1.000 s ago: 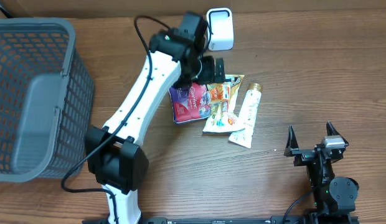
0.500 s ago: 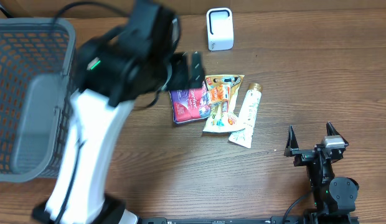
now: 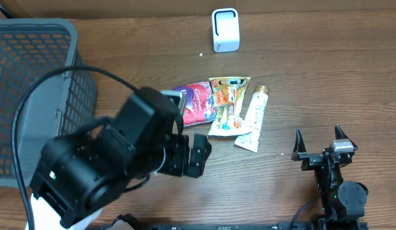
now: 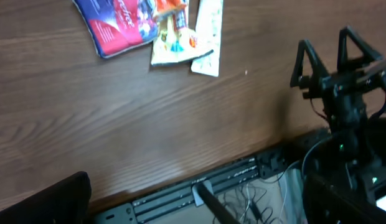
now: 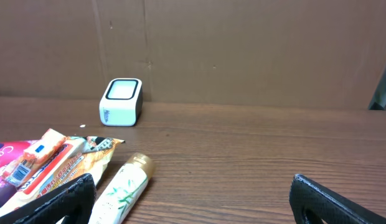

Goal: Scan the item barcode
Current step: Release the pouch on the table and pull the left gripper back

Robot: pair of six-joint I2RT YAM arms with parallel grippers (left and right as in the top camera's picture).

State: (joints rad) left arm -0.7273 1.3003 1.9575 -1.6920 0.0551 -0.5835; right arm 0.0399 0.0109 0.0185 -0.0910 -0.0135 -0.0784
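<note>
Holding the left gripper [image 3: 193, 155] high over the front-left of the bench [image 3: 326, 70], jaws spread wide, gripping nothing. Resting the right gripper [image 3: 322, 145] near the front-right corner, likewise wide and empty. Locating the purple pouch [image 3: 197, 102], snack packet [image 3: 227, 105] and tube [image 3: 254, 118] lying flat mid-bench toward the far edge, overlapping or touching side by side. Locating the scanner [image 3: 225, 29] at the far edge. Not yet indicating which item is being scanned.

Risking a double pick by closing on one packet while catching its overlapping neighbour. Risking a slip by pinching thin, flat film against the wood. Risking a failed read by presenting the item with its barcode creased or turned away from the scanner. Risking contact with the basket [image 3: 32, 96] along the left edge while swinging the left arm [image 3: 89, 172].

Showing the basket and both grippers together in the overhead view only. Showing the scanner's face and the tube's cap from the side in the right wrist view only. Showing the bench's front edge and the cabling [image 4: 243, 199] beyond it in the left wrist view only. Showing a barcode on the small orange packet in the right wrist view.
</note>
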